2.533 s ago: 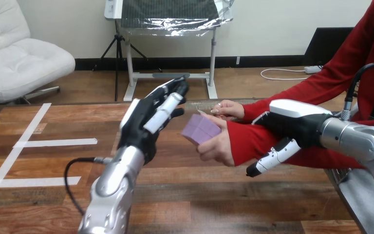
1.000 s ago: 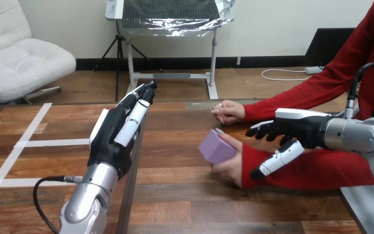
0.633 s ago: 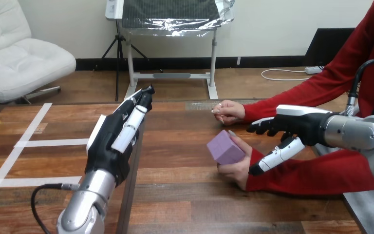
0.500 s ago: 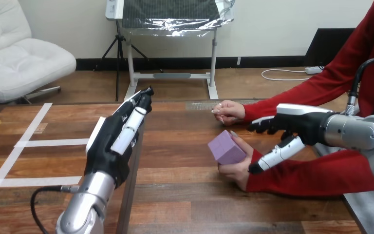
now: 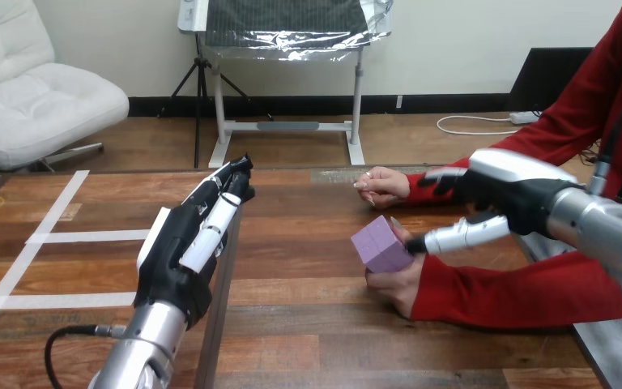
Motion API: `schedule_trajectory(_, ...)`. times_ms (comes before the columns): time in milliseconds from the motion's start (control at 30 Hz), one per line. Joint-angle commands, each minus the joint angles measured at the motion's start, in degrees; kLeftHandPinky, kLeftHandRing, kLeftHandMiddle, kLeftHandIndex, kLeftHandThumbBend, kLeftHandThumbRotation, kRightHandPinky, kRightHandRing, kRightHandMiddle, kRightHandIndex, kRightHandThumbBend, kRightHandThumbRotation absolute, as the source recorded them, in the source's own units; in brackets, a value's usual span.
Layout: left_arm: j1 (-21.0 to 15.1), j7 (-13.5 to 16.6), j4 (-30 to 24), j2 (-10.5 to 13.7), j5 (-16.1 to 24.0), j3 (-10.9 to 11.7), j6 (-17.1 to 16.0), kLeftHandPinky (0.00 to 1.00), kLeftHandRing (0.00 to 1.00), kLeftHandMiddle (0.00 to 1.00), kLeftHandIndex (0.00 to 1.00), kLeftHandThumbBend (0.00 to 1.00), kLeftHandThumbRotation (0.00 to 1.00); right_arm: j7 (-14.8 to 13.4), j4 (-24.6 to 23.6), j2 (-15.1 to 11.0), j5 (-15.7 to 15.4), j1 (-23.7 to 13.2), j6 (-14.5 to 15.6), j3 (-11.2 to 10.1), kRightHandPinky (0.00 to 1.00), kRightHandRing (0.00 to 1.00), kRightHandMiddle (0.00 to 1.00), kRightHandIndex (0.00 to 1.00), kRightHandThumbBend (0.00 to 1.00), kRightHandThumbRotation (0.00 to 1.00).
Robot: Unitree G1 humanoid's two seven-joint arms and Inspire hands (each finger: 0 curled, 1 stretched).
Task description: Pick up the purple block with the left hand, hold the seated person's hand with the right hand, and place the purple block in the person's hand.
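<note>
Head view: the purple block (image 5: 379, 243) sits in the person's hand (image 5: 397, 285), tipped on one corner and cradled between thumb and fingers. It is just above the worktop (image 5: 308, 324), toward its right edge. By the look of it the handover is done, so the risks now lie in how the robot's arms leave.

The right hand (image 5: 506, 194) hangs over the red sleeve (image 5: 518, 293) at the wrist. Its fingers are spread and fairly straight, closed on nothing. One pale finger (image 5: 462, 235) reaches forward, with its dark tip just beside the block and the person's thumb. If that hand sweeps toward the worktop's left edge or drops as it pulls away, that finger could knock the tilted block out of the cradling hand. It could also pinch the wrist against the worktop. Lifting straight up and back toward the right edge looks safer.

The person's other hand (image 5: 381, 185) rests near the far edge, close under the right hand's dark fingers. A careless rise could brush it.

The left hand (image 5: 180, 261) stands well apart, left of the worktop's middle. Its fingers are straight and together and it holds nothing. It poses little threat unless it swings right again toward the block.
</note>
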Motion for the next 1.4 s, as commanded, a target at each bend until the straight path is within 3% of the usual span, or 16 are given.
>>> schedule_trajectory(0,-0.8,-1.5,-4.1,-0.4,-1.1,-0.6,-3.5,0.98,0.87,0.86,0.81,0.22,0.59,-6.3,-6.2,2.4,3.0,3.0,-2.0,-5.5,0.67,0.82,0.86,0.9,1.0,0.99)
schedule_trajectory(133,0.1,-1.9,-4.9,-0.3,-0.8,-0.9,-4.7,0.95,0.85,0.85,0.8,0.22,0.56,-8.6,-9.3,4.3,6.7,6.1,-2.9,-7.9,0.65,0.81,0.85,0.89,1.0,1.0)
schedule_trajectory(167,0.4,-1.8,-5.4,-0.3,-0.5,-1.0,-5.0,0.94,0.85,0.85,0.8,0.22,0.56,-9.2,-10.1,5.3,8.8,7.3,-4.0,-8.9,0.65,0.81,0.85,0.89,1.0,1.0)
schedule_trajectory(333,1.5,-1.3,-6.8,-0.1,0.7,-1.5,-6.4,0.88,0.83,0.82,0.78,0.33,0.52,-10.4,-13.0,8.4,15.2,11.0,-6.1,-11.2,0.67,0.83,0.86,0.9,0.98,1.0)
schedule_trajectory(467,2.3,-0.9,-8.2,0.7,2.3,-1.9,-7.8,0.82,0.8,0.8,0.76,0.39,0.51,-11.7,-13.4,13.1,22.8,14.5,-10.8,-13.1,0.71,0.83,0.86,0.9,0.93,1.0)
schedule_trajectory(567,2.5,-1.0,-9.0,1.1,2.7,-2.0,-8.4,0.8,0.79,0.79,0.75,0.38,0.5,-12.7,-12.8,15.9,26.2,16.3,-14.5,-13.5,0.72,0.83,0.85,0.9,0.9,1.0)
schedule_trajectory(767,2.8,-1.1,-10.9,1.8,3.4,-1.7,-9.1,0.76,0.77,0.76,0.73,0.37,0.46,-15.0,-11.6,21.4,30.4,19.4,-19.5,-13.8,0.74,0.81,0.83,0.88,0.83,1.0)
schedule_trajectory(967,3.3,-0.6,-13.5,2.1,3.8,-1.3,-8.5,0.67,0.74,0.74,0.72,0.43,0.46,-14.6,-11.1,25.0,33.7,22.1,-22.0,-13.5,0.74,0.81,0.83,0.88,0.86,1.0)
schedule_trajectory(1367,3.7,-0.3,-17.1,2.5,2.8,-0.8,-8.6,0.48,0.67,0.7,0.7,0.48,0.49,-11.1,-12.9,27.5,36.9,26.1,-23.2,-12.8,0.74,0.81,0.82,0.87,0.92,1.0)
